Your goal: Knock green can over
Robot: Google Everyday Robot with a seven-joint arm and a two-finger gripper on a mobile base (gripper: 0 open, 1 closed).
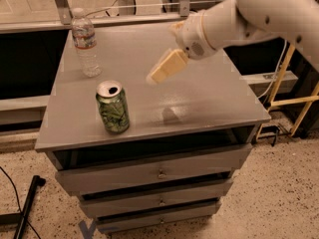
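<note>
The green can (113, 108) stands upright on the worktop (209, 98), near its front-left corner and just back from the front edge. It is a short drink can with mottled dark-green, leafy-patterned sides and a silver top whose pull-tab opening shows. The claw (155, 76) hangs above the worktop's middle, apart from the can.

grey drawer cabinet (199, 166) stands on speckled floor (279, 198).
</note>
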